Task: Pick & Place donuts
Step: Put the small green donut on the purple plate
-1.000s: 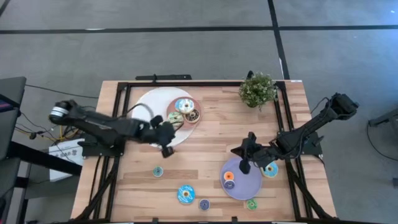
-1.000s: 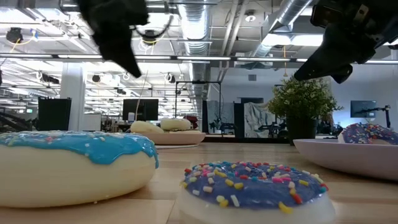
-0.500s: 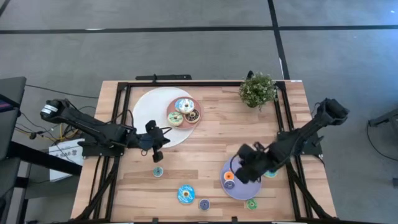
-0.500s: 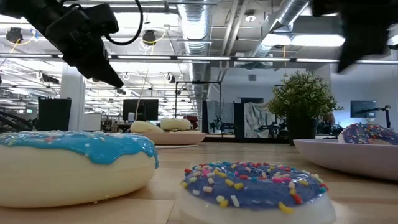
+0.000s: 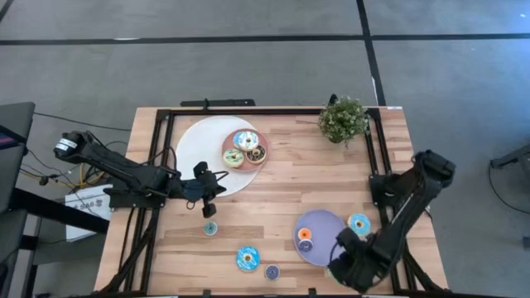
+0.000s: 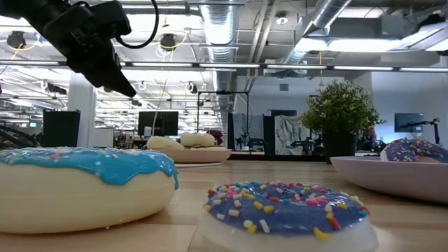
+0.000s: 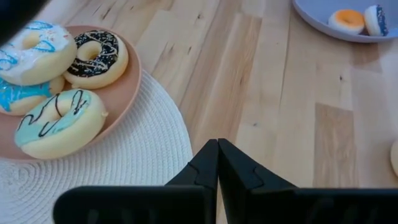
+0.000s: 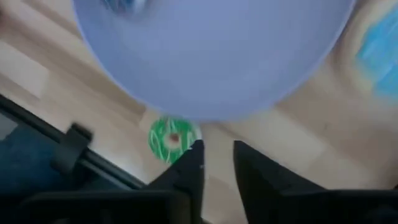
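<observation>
Donuts sit in two dishes plus loose on the table [image 5: 281, 178]. From the left: my left fingers [image 5: 209, 203] are pressed fully together, holding nothing, hovering at the edge of the white woven mat [image 5: 195, 141], just above a small teal donut [image 5: 210, 228] on bare wood. On that mat, the pink plate [image 7: 132, 81] holds 4 donuts: white w/ blue drizzle lying on a blue iced [image 5: 245, 140] one, cream-green w/ dark drizzle [image 7: 59, 121], brown w/ sprinkles [image 7: 96, 56]. Near the front edge lie a big blue donut [image 5: 248, 258] and a small purple one [image 5: 272, 271]. Further right, the lavender plate [image 5: 327, 228] carries a small orange donut [image 5: 305, 234] and a purple one [image 5: 305, 246]; another blue donut [image 5: 358, 223] lies just beside its rim. My right fingers [image 8: 216, 163] stand slightly apart, empty, above a green donut [image 8: 172, 138] just off that plate.
</observation>
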You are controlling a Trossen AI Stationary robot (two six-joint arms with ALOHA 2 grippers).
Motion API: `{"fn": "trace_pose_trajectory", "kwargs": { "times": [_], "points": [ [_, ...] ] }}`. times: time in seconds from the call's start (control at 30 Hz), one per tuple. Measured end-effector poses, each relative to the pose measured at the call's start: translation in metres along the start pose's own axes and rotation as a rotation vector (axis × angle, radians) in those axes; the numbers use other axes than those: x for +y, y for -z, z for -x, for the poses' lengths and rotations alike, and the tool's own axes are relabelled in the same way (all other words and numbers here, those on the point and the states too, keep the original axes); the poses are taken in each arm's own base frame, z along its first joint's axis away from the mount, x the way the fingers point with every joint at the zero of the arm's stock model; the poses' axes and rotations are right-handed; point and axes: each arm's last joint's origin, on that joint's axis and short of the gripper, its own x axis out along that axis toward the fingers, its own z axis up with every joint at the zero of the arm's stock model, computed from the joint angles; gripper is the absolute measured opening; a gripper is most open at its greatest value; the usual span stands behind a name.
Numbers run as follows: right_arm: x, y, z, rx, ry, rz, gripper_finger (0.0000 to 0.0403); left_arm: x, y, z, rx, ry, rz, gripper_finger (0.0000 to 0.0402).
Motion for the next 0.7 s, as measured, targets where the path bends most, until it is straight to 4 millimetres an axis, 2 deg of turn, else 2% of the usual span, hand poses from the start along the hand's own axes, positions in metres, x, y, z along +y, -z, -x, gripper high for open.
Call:
{"fn": "trace_pose_trajectory", "kwargs": {
  "times": [0.1,0.23,0.43,0.53,0.7],
  "points": [
    [0.003,0.012,-0.015,0.002,0.020,-0.018,0.0128,0.000,0.000,0.000,-0.003,0.001,0.019,0.0000],
    [0.009,0.018,-0.035,0.007,0.039,-0.025,0.0198,0.000,0.000,0.000,-0.002,0.000,0.039,0.0000],
    [0.014,0.020,-0.040,0.015,0.005,-0.031,0.0295,0.000,0.000,0.000,-0.002,0.000,0.049,0.0000],
    [0.015,0.018,-0.041,0.016,0.001,-0.028,0.0327,0.000,0.000,0.000,-0.003,-0.003,0.049,0.0000],
    [0.025,0.013,-0.055,0.018,-0.018,-0.005,0.0356,0.000,0.000,0.000,-0.006,-0.011,0.049,0.0000]
  ]
}}
